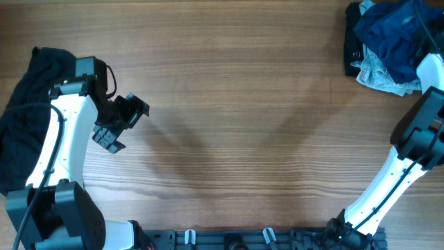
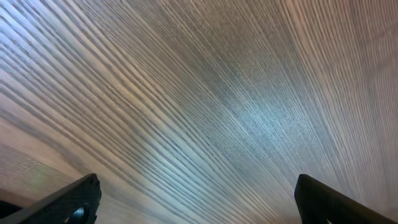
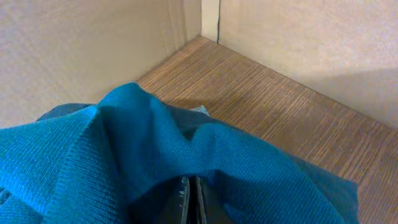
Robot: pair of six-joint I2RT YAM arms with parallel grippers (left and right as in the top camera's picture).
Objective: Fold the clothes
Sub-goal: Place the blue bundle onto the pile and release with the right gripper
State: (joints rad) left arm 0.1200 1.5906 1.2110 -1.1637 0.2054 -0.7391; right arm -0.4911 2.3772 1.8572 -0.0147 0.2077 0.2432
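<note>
A teal-blue shirt [image 3: 124, 143] fills the lower half of the right wrist view, bunched up over my right gripper [image 3: 191, 182]. That gripper is shut, with a fold of the shirt pinched at its tips. From overhead the right arm [image 1: 416, 132] reaches to the far right corner, and its fingers are hidden there. A black garment [image 1: 28, 97] lies crumpled at the left edge of the table. My left gripper [image 1: 121, 125] hovers just right of it, open, with only bare wood between its fingers [image 2: 74, 199].
A heap of dark blue and pale denim cloth [image 1: 388, 42] sits at the table's far right corner. Beige walls [image 3: 81, 50] meet in a corner just behind the teal shirt. The wooden tabletop [image 1: 243, 118] stretches between the two arms.
</note>
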